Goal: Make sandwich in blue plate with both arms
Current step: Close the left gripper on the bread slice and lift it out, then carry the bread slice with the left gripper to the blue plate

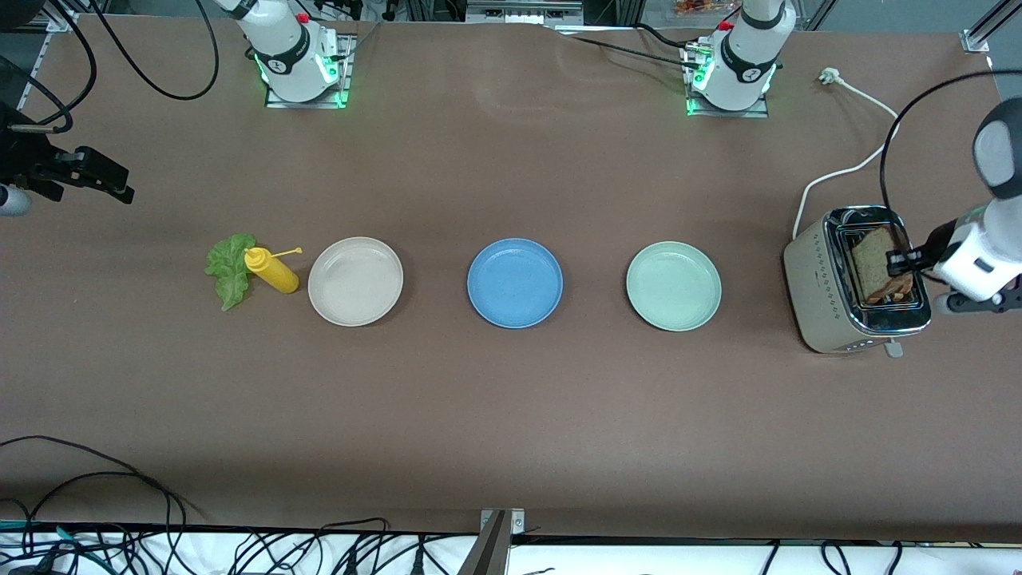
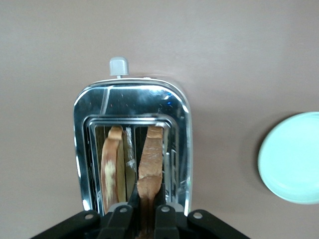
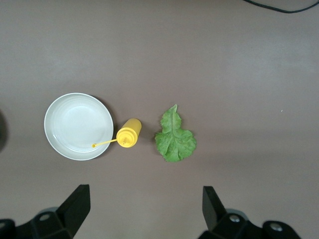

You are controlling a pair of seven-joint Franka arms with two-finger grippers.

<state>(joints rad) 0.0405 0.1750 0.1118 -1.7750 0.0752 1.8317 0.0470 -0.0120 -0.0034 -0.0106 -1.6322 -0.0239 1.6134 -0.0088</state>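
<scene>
Currently, left gripper (image 1: pixel 901 265) clamped on bread slice (image 1: pixel 874 259) in toaster (image 1: pixel 822 287), frame right edge. Right gripper (image 3: pixel 144 209) spread wide, held over lettuce leaf (image 1: pixel 230 267), frame left. Blue plate (image 1: pixel 515 283) seen at frame centre.

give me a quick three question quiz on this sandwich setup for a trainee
1. True or false: the open right tool holds the lettuce leaf.
2. The left tool is over which thing? A. the toaster B. the pale green plate C. the yellow squeeze bottle
3. How many bread slices stand in the toaster?

Key: 1 false, the leaf lies on the table; 2 A; 3 two.
</scene>
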